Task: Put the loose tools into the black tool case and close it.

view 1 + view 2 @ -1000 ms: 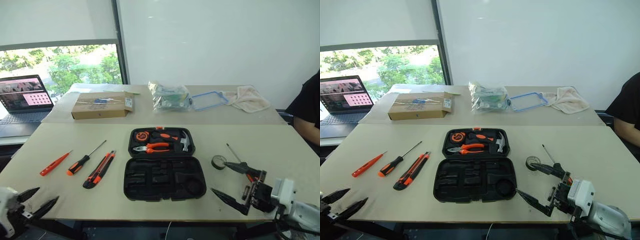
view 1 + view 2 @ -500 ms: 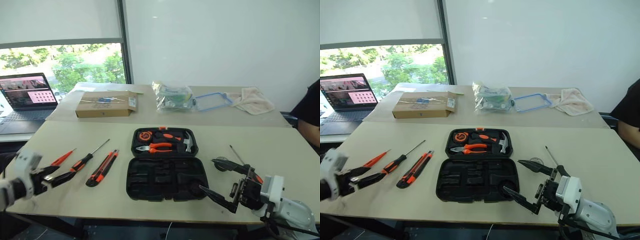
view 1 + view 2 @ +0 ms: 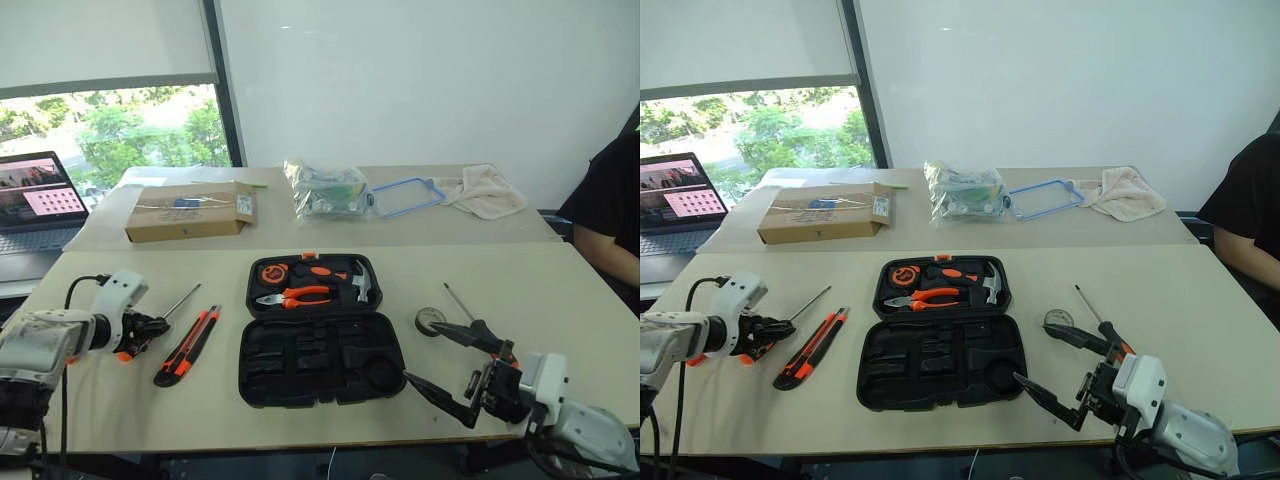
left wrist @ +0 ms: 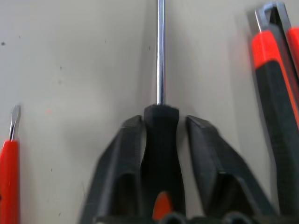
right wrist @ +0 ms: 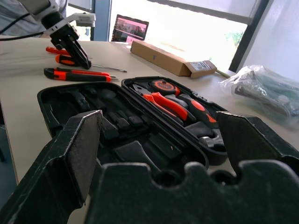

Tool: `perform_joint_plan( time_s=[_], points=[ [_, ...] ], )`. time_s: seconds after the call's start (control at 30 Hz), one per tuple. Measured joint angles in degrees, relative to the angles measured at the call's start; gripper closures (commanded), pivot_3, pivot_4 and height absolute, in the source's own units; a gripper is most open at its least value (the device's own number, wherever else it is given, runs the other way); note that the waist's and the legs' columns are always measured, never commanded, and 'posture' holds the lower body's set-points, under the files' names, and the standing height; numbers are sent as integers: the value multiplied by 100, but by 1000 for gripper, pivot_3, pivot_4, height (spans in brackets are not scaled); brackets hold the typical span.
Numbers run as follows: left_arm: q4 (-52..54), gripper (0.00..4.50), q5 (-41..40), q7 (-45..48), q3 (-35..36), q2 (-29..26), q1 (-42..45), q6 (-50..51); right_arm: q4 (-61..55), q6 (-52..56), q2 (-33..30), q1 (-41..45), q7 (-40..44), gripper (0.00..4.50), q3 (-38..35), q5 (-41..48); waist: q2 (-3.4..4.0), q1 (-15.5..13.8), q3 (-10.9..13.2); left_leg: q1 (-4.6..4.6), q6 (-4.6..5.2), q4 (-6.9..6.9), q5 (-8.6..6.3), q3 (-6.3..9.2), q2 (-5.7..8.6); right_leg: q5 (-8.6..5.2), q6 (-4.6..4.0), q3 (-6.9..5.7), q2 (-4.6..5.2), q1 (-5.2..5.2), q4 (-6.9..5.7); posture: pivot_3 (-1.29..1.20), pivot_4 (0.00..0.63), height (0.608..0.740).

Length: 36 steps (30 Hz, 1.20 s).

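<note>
The black tool case [image 3: 300,362] lies open mid-table, its near half bare. To its left my left gripper [image 3: 150,328] is not yet shut on the handle [image 4: 161,135] of a black-and-orange screwdriver [image 3: 183,302], one finger on each side, the screwdriver resting on the table. The slim orange screwdriver [image 4: 9,158] lies on one side of it and the orange-black utility knife [image 3: 187,346] on the other. Right of the case sit the black tape roll [image 3: 431,321] and a second screwdriver [image 3: 460,302]. My right gripper [image 3: 419,350] hovers there, open and empty.
Orange pliers [image 3: 300,296], a hammer [image 3: 363,283] and a tape measure fill the case's far half. At the back lie a cardboard box [image 3: 188,210], a plastic bag [image 3: 325,190], a blue frame [image 3: 405,197] and a cloth [image 3: 485,190]. A laptop [image 3: 35,195] stands far left, a person [image 3: 610,200] sits at right.
My left gripper came forward from the table's near edge to the screwdriver and began closing around its handle. The right gripper stayed open and still. The camera view shifted.
</note>
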State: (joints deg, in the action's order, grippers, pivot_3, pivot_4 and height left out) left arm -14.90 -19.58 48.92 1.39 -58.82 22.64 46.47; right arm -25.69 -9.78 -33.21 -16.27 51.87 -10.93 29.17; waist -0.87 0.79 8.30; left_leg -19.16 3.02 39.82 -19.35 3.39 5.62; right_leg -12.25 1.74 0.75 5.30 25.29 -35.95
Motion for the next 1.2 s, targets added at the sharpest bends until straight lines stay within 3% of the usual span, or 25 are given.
perform_joint_plan(
  time_s=[0.13,0.3,0.37,0.47,0.6,0.67,0.87,1.2],
  points=[
    [-362,4054,-104,806,109,206,172,-953,-8,-7,2,-86,-49,0,-156,-45,-3,-34,2,-8,-1,12,0,0,0,2,-3,-4,1,2,-2,0,150,740],
    [1,4054,-542,2280,106,432,907,-1826,-37,-7,-9,-164,-75,0,-274,-84,-16,-156,8,-19,6,33,-3,0,2,5,-1,-12,7,-2,3,0,150,740],
    [354,4054,-538,2710,-262,511,1404,-1754,-44,-7,-28,-199,-79,0,-357,-84,-16,-168,9,-18,10,37,-5,0,3,7,2,-11,8,-8,4,0,150,740],
    [998,4054,-60,3084,-1399,1003,2212,-1625,-64,-6,-37,-227,-90,0,-415,-87,-13,-179,7,-18,17,46,-9,-2,12,12,12,0,12,-17,6,0,150,740],
    [1209,4054,527,2933,-2434,1689,2448,-1407,-91,-5,-22,-305,-140,0,-444,-94,-14,-60,7,-18,19,43,-9,-5,10,12,11,25,-4,0,-3,0,150,740],
    [1125,4054,834,2803,-2634,1782,2461,-1446,-95,-7,7,-344,-184,0,-457,-110,-14,0,8,-18,18,41,-9,-5,7,12,8,37,-7,10,-8,0,150,740],
    [494,4054,1399,2379,-2714,2052,2489,-1649,-160,-37,124,-550,-249,0,-530,-201,-14,-68,8,-18,21,53,-10,-4,12,13,10,35,-5,5,-7,0,150,740],
    [539,4054,1688,2380,-2780,2216,2479,-1747,-257,-197,236,-774,-318,0,-564,-252,-14,-147,8,-16,23,60,-12,-3,14,14,11,33,-3,1,-7,0,150,740]
  ],
)
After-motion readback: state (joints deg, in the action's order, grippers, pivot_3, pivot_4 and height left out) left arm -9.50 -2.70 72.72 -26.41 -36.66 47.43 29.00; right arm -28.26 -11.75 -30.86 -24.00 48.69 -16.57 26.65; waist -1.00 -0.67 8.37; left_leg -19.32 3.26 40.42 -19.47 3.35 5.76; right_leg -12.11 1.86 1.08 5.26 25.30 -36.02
